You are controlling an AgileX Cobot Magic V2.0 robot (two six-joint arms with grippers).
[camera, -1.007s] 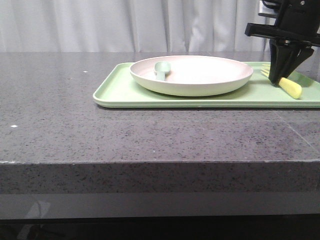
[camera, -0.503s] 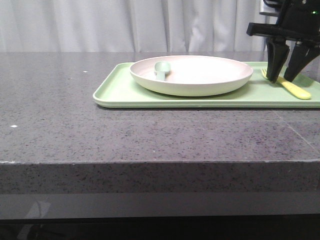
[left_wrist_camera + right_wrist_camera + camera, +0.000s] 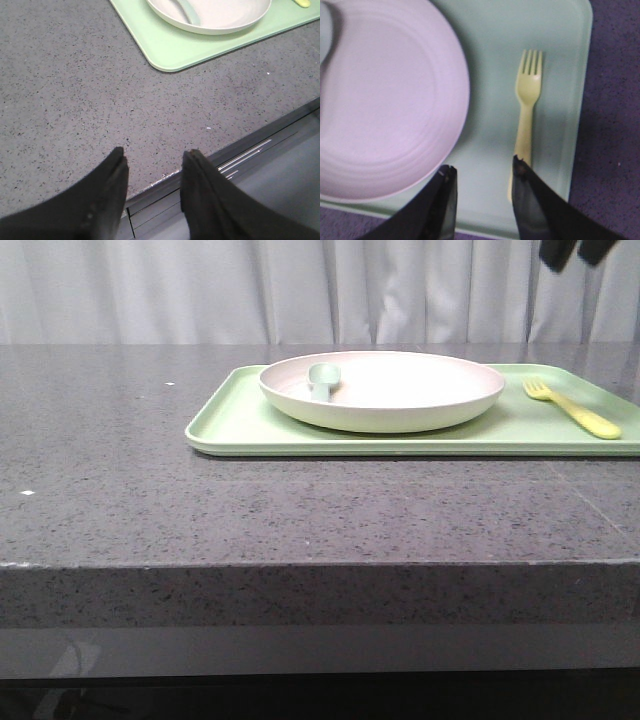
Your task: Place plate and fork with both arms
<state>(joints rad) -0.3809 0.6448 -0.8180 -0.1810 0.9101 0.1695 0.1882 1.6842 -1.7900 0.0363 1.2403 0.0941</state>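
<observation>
The cream-pink plate (image 3: 385,388) lies on the light-green tray (image 3: 240,420), with a grey-green spoon (image 3: 323,378) in it. The plate also shows in the left wrist view (image 3: 215,15) and the right wrist view (image 3: 385,100). The pale-yellow fork (image 3: 572,408) lies flat on the tray to the right of the plate, seen too in the right wrist view (image 3: 526,110). My right gripper (image 3: 481,169) is open and empty, raised above the tray beside the fork; only its fingertips (image 3: 568,252) show at the top of the front view. My left gripper (image 3: 156,157) is open and empty over the table's front edge.
The tray sits on a dark speckled stone table (image 3: 150,490) and also shows in the left wrist view (image 3: 165,47). A pale curtain (image 3: 200,290) hangs behind. The table's front edge (image 3: 165,176) lies under the left gripper.
My right gripper opened, let go of the fork, and rose almost out of the front view. The fork now lies flat on the tray.
</observation>
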